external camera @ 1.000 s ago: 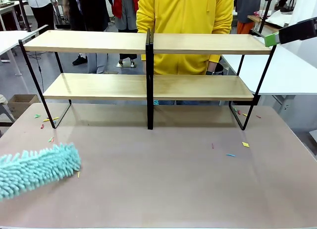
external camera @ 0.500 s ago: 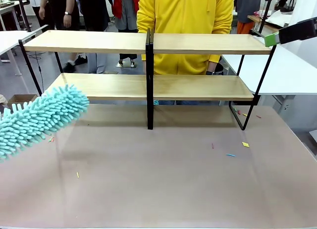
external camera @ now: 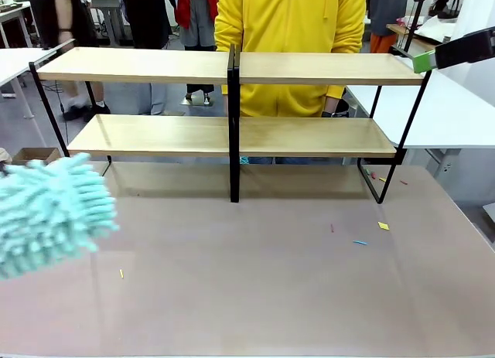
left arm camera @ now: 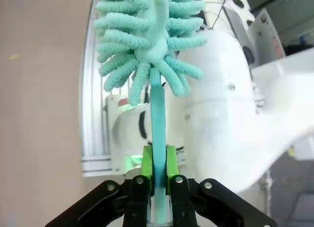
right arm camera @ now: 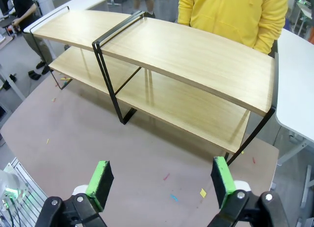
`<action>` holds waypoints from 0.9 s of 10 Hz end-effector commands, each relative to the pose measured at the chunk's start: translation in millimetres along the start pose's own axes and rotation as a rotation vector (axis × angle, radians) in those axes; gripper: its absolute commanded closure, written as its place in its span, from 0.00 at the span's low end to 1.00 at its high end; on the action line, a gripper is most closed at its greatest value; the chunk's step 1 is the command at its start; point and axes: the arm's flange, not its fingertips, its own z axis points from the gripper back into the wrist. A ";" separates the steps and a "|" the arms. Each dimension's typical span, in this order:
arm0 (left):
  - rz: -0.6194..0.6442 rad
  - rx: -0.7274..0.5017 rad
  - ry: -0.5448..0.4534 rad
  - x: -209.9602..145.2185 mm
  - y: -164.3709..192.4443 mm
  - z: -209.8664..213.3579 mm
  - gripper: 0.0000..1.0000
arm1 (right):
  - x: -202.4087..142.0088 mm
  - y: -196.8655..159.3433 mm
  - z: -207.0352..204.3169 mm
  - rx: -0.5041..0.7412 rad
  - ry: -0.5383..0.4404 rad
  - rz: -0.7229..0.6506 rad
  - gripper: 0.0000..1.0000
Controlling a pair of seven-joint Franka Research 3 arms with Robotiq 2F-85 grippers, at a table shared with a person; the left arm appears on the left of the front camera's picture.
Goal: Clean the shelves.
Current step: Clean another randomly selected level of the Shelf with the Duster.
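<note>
- A teal duster (external camera: 50, 215) is seen at the left edge of the front view, lifted off the bench (external camera: 263, 288) and turned end-on toward the camera; a second earlier it lay flat on the bench, then was raised at a slant.
- In the left wrist view its thin handle (left arm camera: 158, 138) is clamped between the green pads of the left gripper (left arm camera: 158, 170), the fingers shut tight on it.
- The right gripper (right arm camera: 162, 180) is held wide open with nothing in it (high at the right, unmoved).
- The shelves (external camera: 232, 134) stand across the far side of the bench, apparently bare and not yet touched by the duster.
- Small coloured scraps (external camera: 383, 226) are scattered on the bench.
- The lift is judged a swing back, away from the left rack.
</note>
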 end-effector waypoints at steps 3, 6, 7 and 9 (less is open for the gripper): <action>0.049 0.211 -0.218 -12.2 -26.9 149.1 0.88 | 0.3 -1.1 0.4 0.003 -0.002 -0.004 0.00; 0.270 0.307 -0.445 0.1 -42.0 233.1 0.88 | 0.3 -1.1 0.4 0.003 -0.002 -0.004 0.00; 0.359 0.308 -0.523 -2.0 -28.2 242.6 0.88 | 0.3 -1.1 0.4 0.003 -0.002 -0.004 0.00; 0.285 0.303 -0.407 -5.2 -19.6 205.0 0.88 | 0.3 -1.1 0.4 0.003 -0.002 -0.004 0.00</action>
